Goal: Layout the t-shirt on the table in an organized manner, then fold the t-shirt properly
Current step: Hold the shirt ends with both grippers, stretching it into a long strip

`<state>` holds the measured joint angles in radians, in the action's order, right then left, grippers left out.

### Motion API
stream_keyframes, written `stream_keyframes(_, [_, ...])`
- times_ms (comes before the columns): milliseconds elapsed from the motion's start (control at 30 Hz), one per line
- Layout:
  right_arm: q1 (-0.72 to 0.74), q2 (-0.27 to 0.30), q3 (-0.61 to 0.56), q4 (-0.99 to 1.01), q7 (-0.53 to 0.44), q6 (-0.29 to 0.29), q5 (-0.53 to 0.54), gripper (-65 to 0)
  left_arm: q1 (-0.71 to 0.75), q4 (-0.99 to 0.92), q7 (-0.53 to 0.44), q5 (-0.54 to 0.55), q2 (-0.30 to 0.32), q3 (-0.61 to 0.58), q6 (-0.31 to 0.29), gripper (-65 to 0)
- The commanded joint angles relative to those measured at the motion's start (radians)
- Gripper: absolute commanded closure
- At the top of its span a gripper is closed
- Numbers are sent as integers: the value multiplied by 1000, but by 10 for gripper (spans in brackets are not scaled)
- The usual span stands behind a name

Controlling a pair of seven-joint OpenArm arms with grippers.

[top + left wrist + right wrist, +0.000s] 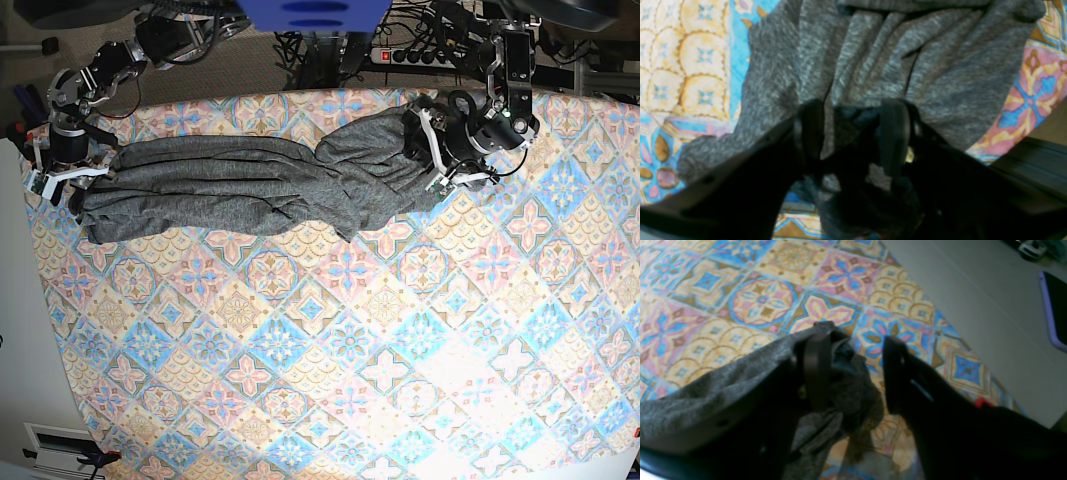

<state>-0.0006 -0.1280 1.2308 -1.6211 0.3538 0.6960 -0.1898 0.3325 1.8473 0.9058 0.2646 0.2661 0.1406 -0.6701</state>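
Note:
The dark grey t-shirt [230, 185] lies stretched in a long rumpled band along the far side of the table [350, 350]. At its right end sits my left gripper [432, 155]. In the left wrist view that gripper [851, 133] has its jaws spread apart, with bunched, pleated t-shirt [940, 66] cloth lying between them. My right gripper [70, 180] is at the shirt's left end. In the right wrist view this gripper [855, 370] is open. A t-shirt [723, 386] edge is draped against one finger [816, 366], and the patterned table [760, 300] shows through the gap.
The table's left edge runs close beside my right gripper, with grey floor [973, 306] beyond it and a purple-cased phone [1055, 310] lying there. A power strip and cables [420, 55] sit behind the table's far edge. The near part of the table shows only its patterned cloth.

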Motion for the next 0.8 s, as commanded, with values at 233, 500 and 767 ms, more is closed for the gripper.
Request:
stream_keyframes(233, [12, 15, 70, -25, -22, 2, 154, -376, -5, 15, -14, 12, 6, 3, -1, -281])
stream_keyframes(500, [24, 15, 73, -21, -2, 2, 197, -421, -5, 15, -14, 12, 6, 0, -1, -282])
stream_keyframes(767, [24, 51, 73, -14, 402, 2, 554, -422, 3, 18, -21, 14, 8, 4, -4, -282])
